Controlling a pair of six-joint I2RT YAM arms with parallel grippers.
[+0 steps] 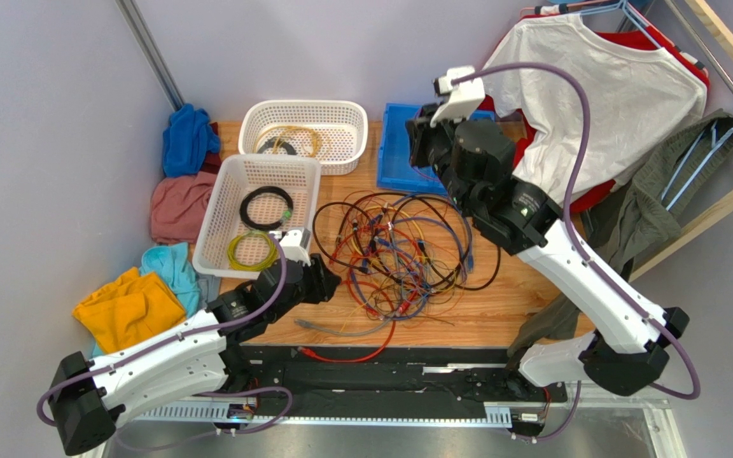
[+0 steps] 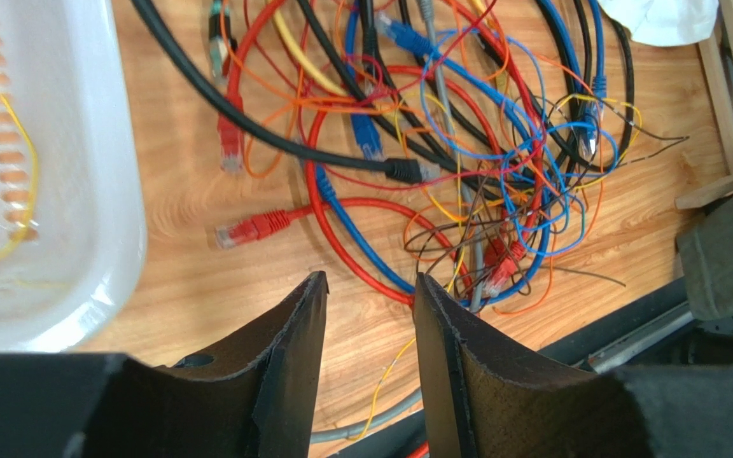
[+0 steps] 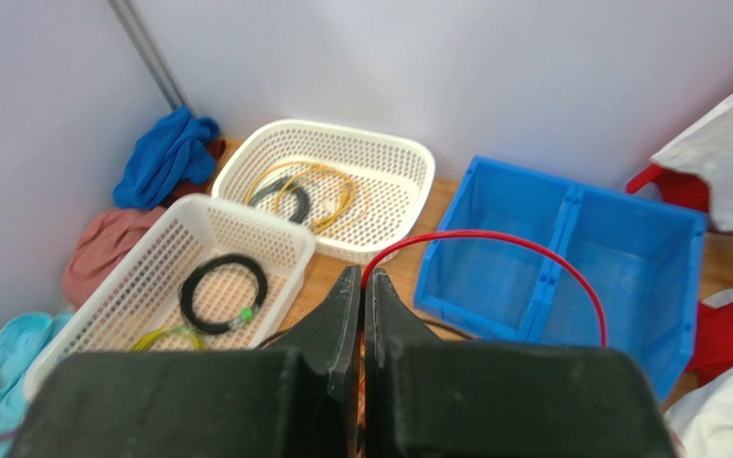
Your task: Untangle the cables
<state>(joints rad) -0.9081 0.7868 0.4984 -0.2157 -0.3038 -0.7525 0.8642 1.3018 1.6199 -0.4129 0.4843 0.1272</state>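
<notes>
Above the desk (image 1: 499, 320), right fingers (image 3: 338, 320) clamped a red cable (image 3: 495, 236), its ends hidden; left fingers (image 2: 294, 348) stood apart beside the cables (image 1: 394, 250).

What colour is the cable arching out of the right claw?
Red. The cable loops from the right claw, clearest in the right wrist view.

My left arm (image 1: 165, 358) and right arm (image 1: 590, 286) wear white shells over black joints, with purple-grey hoses (image 1: 581, 124) alongside and bulky black housings (image 1: 79, 415) at seven and four o'clock. The left gripper (image 2: 371, 279) has matte black, wedge-shaped fingers.
</notes>
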